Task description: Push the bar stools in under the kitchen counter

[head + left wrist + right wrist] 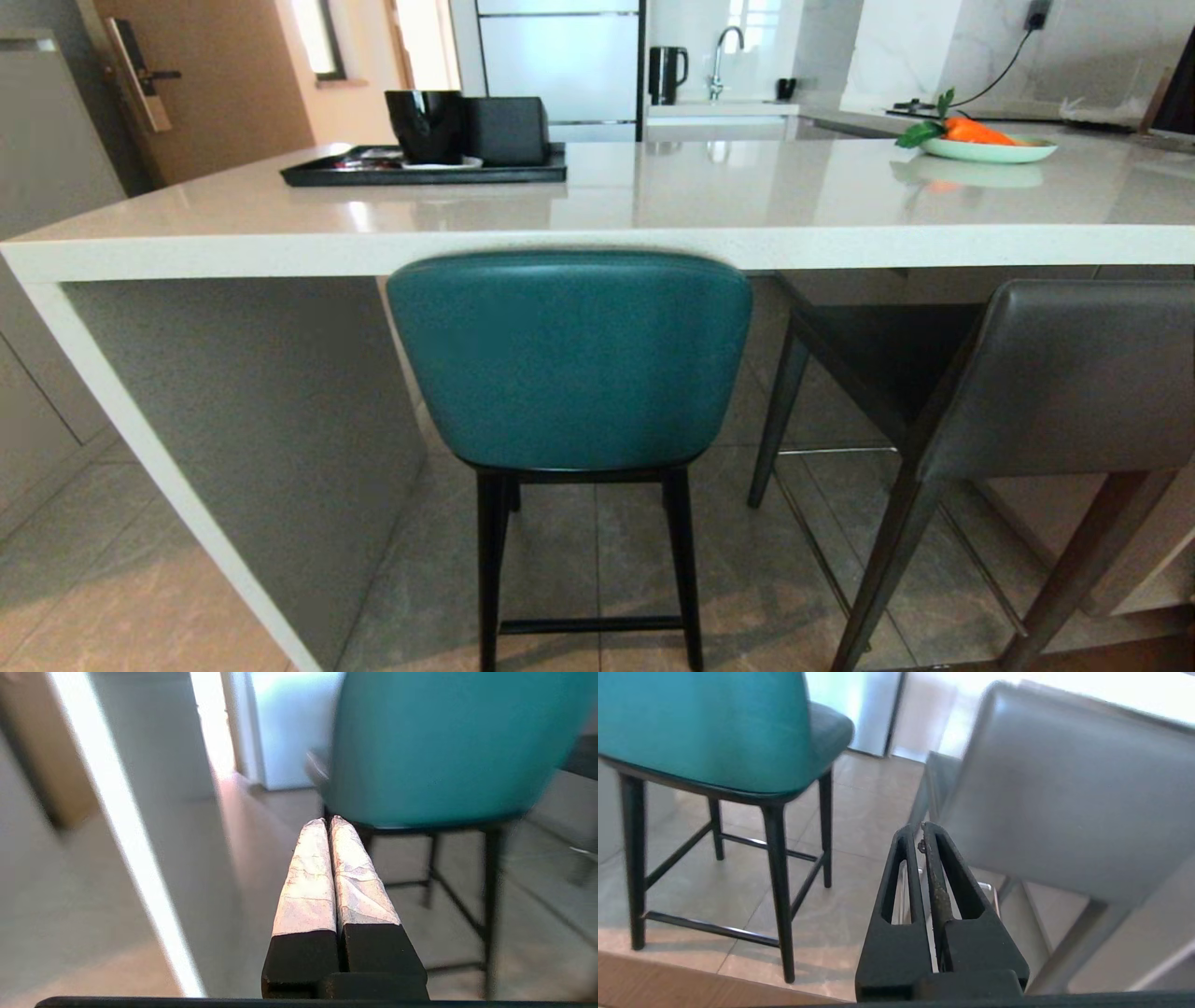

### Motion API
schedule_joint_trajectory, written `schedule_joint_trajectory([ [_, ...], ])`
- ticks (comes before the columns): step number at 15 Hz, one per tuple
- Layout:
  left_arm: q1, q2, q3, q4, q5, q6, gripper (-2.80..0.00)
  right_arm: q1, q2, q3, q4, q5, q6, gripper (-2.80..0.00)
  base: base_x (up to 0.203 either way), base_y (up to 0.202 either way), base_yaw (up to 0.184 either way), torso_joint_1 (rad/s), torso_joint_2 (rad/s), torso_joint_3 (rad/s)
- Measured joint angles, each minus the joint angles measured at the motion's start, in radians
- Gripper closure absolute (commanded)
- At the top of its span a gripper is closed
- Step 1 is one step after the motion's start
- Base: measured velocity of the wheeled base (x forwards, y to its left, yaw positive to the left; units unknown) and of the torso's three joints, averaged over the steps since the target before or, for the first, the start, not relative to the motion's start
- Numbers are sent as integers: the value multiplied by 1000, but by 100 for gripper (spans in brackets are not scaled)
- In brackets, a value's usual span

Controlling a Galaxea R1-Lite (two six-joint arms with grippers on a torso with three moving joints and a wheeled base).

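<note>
The teal stool [569, 359] stood nearest, square in front of the head camera, its rounded back just below the thick front edge of the counter [597, 247] and its seat seemingly already beneath the slab. To its right the grey stool [1055, 373] sat at an angle, its back further out from the counter edge, so it looked the less finished of the two.

Neither arm showed in the head view. The left claw [328, 821] was pressed fully together and held nothing; it pointed at the lower edge of the teal back, not touching it as far as could be told. The right claw [920, 828] was likewise closed tight and empty, aimed at the near edge of the grey stool's back. Closed fingers suited pushing: a blunt tip to press against upholstery instead of gripping it.

On the counter a black tray [420, 170] and a plate of carrots [990, 147] stood well back from the edge, clear of the stools.
</note>
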Motion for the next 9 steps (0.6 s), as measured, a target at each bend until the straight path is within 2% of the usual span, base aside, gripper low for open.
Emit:
schedule_joint_trajectory([
  [2,-1,0,4,66,-18,-15,0,21,-1,-120,94,15,-8,0,0,0,0,0,0,0],
  [4,0,0,6,103,-26,-13,0,36,-26,-175,193,15,-8,0,0,0,0,0,0,0],
  [7,2,0,6,109,-27,-10,0,52,-163,-51,253,-37,3,0,0,0,0,0,0,0],
  [9,0,1,6,117,-8,-5,0,58,-225,75,244,-106,104,0,0,0,0,0,0,0],
])
